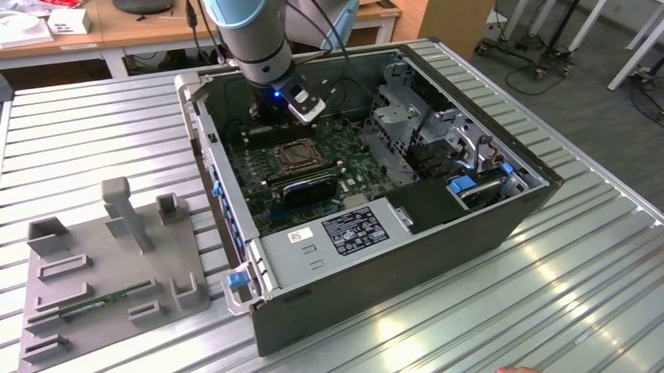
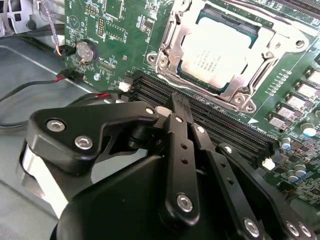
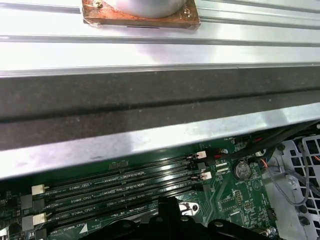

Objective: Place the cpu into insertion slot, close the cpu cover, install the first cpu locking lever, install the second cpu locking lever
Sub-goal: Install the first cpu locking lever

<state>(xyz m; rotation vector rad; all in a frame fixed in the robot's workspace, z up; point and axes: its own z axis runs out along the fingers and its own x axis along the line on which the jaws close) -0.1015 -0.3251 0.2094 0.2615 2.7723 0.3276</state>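
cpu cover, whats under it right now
Through the window of the cpu cover in the second wrist view, the cpu lies seated with its silver-grey top exposed. The insertion slot beneath is covered by chip and frame, so its contacts cannot be seen.

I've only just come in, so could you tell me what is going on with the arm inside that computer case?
The arm's gripper sits inside the open computer case, over the memory slots beside the socket. The cpu already lies in the insertion slot, and the cpu cover is down around it. The gripper holds nothing.
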